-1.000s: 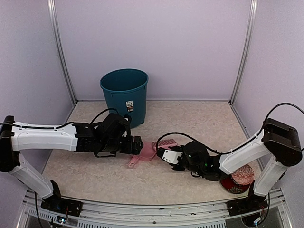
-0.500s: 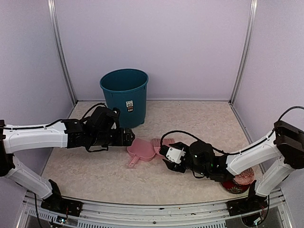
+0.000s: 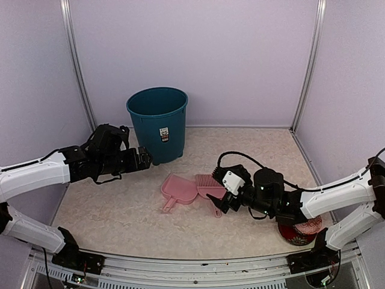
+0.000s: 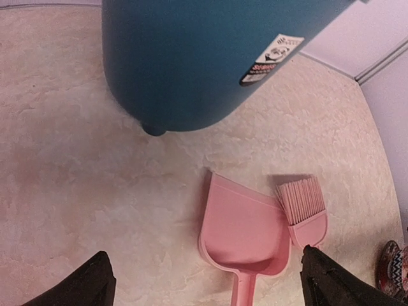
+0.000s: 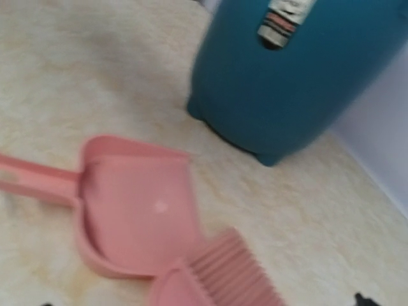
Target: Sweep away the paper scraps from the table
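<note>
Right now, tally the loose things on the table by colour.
Pink: 2, the dustpan and the brush
Teal: 1, the bin
Red patterned: 2, the bowl and the plate
Total: 5

I am looking at a teal bin (image 3: pixel 157 120), a pale pink dustpan (image 3: pixel 180 190) and brush (image 3: pixel 209 186), a beige marbled table (image 3: pixel 258 150) and a red patterned bowl and plate.

Bright even light; soft shadows; right wrist view blurred.
</note>
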### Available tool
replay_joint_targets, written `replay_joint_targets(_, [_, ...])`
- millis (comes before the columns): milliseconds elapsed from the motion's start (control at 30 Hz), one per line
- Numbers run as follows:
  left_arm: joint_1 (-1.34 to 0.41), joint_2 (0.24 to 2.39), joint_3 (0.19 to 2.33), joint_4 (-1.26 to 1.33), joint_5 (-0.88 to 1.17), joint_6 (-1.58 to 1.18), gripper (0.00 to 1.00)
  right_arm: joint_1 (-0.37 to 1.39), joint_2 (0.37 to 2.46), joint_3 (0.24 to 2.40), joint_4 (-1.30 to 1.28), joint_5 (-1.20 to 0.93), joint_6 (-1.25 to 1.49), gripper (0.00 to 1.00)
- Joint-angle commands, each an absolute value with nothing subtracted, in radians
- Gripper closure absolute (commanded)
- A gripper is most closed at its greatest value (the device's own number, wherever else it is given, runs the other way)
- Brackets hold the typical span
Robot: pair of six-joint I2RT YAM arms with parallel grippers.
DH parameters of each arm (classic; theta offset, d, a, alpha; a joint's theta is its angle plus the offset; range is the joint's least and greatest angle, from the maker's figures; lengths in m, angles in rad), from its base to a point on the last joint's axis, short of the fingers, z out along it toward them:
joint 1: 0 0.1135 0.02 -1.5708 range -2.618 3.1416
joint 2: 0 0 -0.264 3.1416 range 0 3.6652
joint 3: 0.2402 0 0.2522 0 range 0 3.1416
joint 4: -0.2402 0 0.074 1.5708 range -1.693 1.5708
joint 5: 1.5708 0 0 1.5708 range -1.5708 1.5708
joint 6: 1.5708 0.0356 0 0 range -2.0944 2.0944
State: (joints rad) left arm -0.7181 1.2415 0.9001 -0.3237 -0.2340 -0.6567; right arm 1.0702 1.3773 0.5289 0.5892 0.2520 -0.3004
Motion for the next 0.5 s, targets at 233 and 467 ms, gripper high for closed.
replay_joint_targets(233, [-0.552,1.133,0.895,-0.347,-0.254,-0.602,0.01,0.822,1.203,0.516,0.494,0.382,-0.122,0.0])
replay_joint_targets(467, [-0.475,1.085,0.88,-0.27,-0.323,-0.522,0.01,0.633,1.101,0.472,0.475,0.424,-0.094,0.0])
